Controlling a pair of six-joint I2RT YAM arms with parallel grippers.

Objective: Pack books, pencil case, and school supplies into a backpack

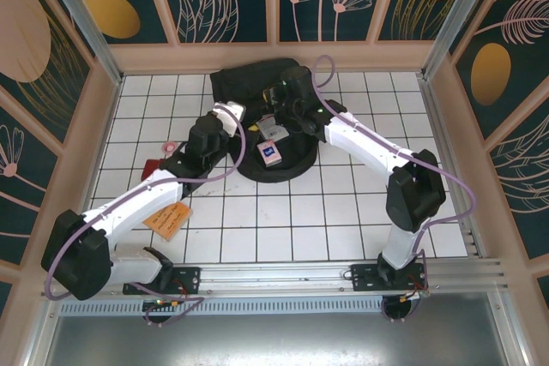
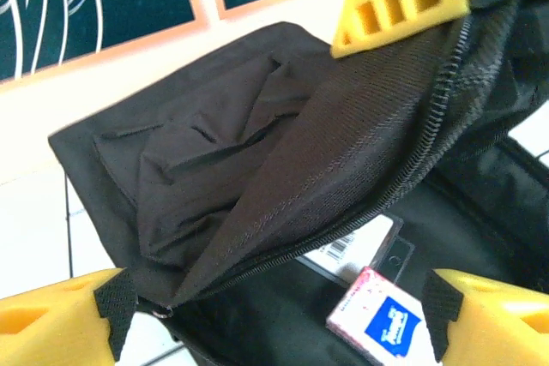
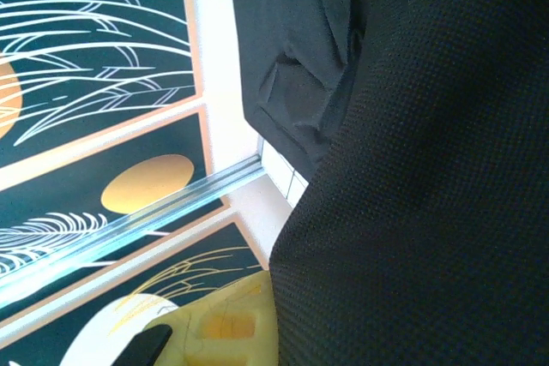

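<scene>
The black backpack [image 1: 257,83] lay on the white-tiled tabletop [image 1: 343,212] toward the far wall, unzipped, its mouth turned toward the arms. The right end effector [image 2: 390,15] was clamped tight on the edge of the backpack's upper flap, just by the zip [image 2: 433,126], and held that flap raised like a tent. In its own wrist view the black weave pressed right up against its yellow finger.

The left end effector [image 2: 274,323] hung at the left side of the opening, jaws spread wide and gripping nothing. Just past its fingertips, on the dark inner panel under the raised flap, lay a pink-white box [image 2: 377,319] with a blue patch. It lay closer to the right-hand finger than the left, and neither finger touched it. Beside the box lay a flat dark item with a white barcode label [image 2: 347,246], partly tucked under the zip edge.

Out on the tiles, an orange booklet [image 1: 167,219] lay flat beside the left forearm, well apart from the backpack. A pink ring-like roll [image 1: 169,147] sat further up on the left side, near the left arm's wrist but clear of it.
</scene>
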